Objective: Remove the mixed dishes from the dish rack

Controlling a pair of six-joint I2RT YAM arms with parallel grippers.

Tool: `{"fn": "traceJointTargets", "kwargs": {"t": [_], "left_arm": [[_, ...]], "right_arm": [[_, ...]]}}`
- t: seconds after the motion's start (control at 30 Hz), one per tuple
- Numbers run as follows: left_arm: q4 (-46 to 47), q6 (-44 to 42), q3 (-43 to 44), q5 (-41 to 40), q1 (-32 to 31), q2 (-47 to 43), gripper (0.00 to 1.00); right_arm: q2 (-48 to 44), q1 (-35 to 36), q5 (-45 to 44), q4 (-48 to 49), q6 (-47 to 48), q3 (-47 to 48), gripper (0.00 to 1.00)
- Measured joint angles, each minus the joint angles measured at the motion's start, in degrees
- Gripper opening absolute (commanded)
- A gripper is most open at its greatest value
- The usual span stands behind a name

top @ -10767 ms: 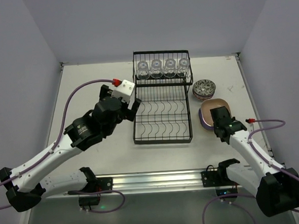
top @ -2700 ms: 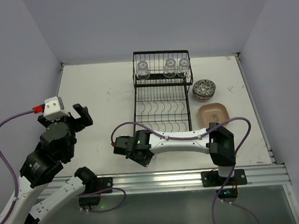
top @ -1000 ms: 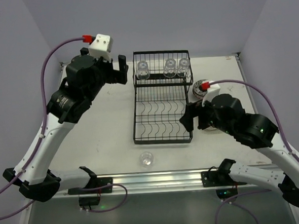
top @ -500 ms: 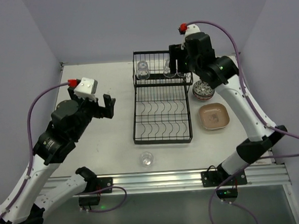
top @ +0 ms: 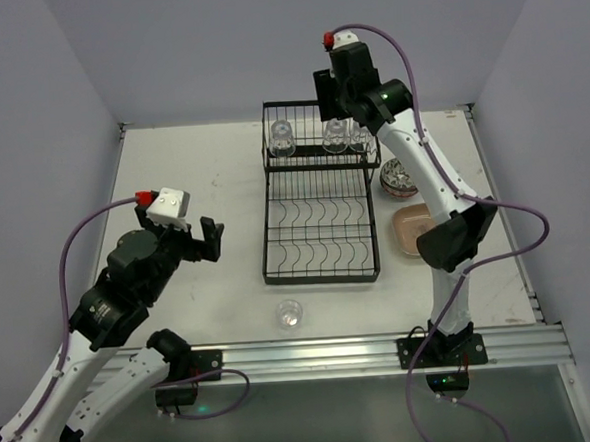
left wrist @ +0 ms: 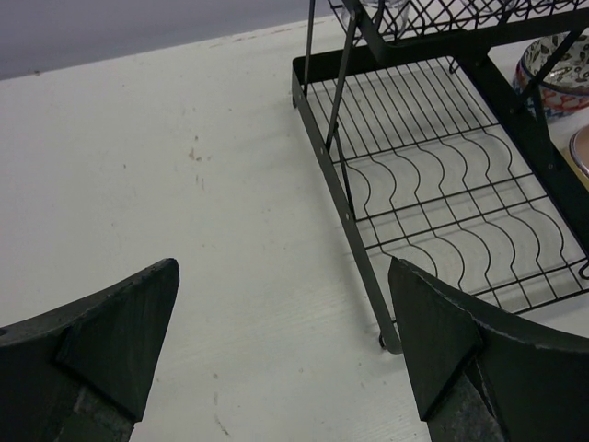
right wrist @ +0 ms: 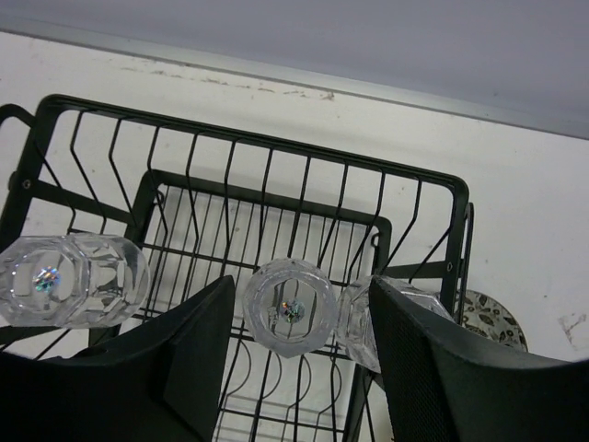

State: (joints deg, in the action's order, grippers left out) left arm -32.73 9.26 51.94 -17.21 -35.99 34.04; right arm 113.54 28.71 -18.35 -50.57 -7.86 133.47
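Hanging over the dish rack's (top: 322, 277) far upper shelf (top: 267, 133), the right gripper (right wrist: 301, 290) straddles the middle glass (right wrist: 289, 308) of three, jaws apart and gripping nothing. The left gripper (left wrist: 283, 272) gapes wide and empty left of the rack. A fourth glass (top: 290, 312) stands on the table (top: 192, 167) just beyond the rack's near edge.

The white table (top: 192, 177) carries the dish rack (top: 321, 234), 1 glass (top: 290, 313), bowls (top: 396, 180) and a plate (top: 407, 224).

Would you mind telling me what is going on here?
The right hand hangs over the upper shelf of the dish rack, open around the middle glass of three. The left hand hovers open beside the rack. A fourth glass stands on the table. To the rack's right sit bowls and a plate.
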Motion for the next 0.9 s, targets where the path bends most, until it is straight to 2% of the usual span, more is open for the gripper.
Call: {"fn": "traceJointTargets", "kwargs": {"t": [0.53, 0.9], "left_arm": [[-0.4, 0.6, -2.3, -0.1, 0.0, -0.6, 1.00], [-0.4, 0.6, -2.3, -0.1, 0.0, -0.6, 1.00]], "right_arm": [[2.4, -1.3, 3.3, -1.8, 0.0, -2.3, 0.61], [2.5, -1.4, 4.4, -1.7, -1.4, -4.6, 0.53]]}}
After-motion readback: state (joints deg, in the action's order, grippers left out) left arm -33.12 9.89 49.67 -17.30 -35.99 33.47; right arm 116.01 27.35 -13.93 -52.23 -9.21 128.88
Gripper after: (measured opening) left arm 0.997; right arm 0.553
